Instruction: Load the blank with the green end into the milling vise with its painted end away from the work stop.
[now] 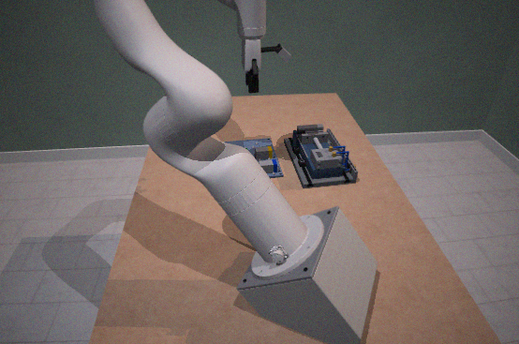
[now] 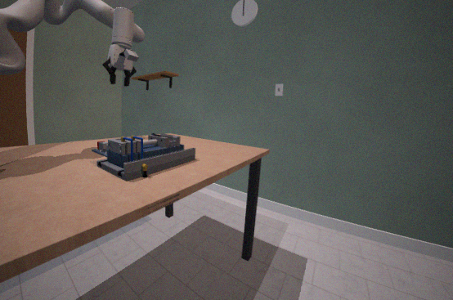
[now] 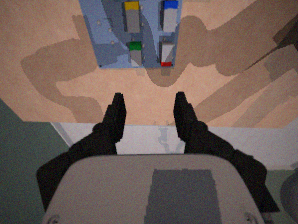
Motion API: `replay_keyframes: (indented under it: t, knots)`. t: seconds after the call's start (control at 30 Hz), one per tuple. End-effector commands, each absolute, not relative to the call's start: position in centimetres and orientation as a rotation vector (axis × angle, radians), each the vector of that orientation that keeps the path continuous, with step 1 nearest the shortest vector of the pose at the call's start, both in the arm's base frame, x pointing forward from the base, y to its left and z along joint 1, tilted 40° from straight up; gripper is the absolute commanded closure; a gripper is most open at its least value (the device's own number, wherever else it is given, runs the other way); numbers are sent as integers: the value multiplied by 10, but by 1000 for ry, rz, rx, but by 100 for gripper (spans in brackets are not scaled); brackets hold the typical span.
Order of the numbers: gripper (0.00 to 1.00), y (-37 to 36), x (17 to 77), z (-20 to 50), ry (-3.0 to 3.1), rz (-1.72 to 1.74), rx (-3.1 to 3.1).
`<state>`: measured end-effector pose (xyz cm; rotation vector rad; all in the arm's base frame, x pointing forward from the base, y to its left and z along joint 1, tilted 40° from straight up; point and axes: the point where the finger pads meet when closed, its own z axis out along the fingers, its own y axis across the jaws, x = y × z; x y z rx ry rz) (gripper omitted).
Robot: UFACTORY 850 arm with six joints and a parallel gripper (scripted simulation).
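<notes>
The blank with the green end lies on the blue infeed plate, its green end away from the plate's near edge in the wrist view. My gripper is partly open and empty, high above the table; in the wrist view the plate lies beyond its fingertips. The vise stands beside the plate. Its hosed jaw is nearer the robot base, the fixed jaw farther. A pale rod, the work stop, shows between them. The low bars cannot be made out.
Yellow-ended, blue-ended and red-ended blanks lie on the infeed plate close to the green-ended one. Blue hoses rise at the vise. A grey rail runs along its outer side.
</notes>
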<state>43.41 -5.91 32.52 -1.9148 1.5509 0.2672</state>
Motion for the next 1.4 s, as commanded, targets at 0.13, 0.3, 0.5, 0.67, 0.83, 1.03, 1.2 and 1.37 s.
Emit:
replay_keyframes:
  t: [0.13,0.3,0.5,0.67,0.83,1.03,1.2,1.37]
  knots:
    - [37,-60,435,326,1551,265,-1915]
    - [37,-60,435,326,1551,265,-1915]
    - [37,-60,435,326,1551,265,-1915]
    - [37,-44,441,315,1553,266,-1914]
    - [37,-25,450,301,1555,267,-1912]
    - [37,-21,452,298,1556,267,-1912]
    - [37,-10,456,291,1556,268,-1912]
    - [37,9,465,277,1555,267,-1912]
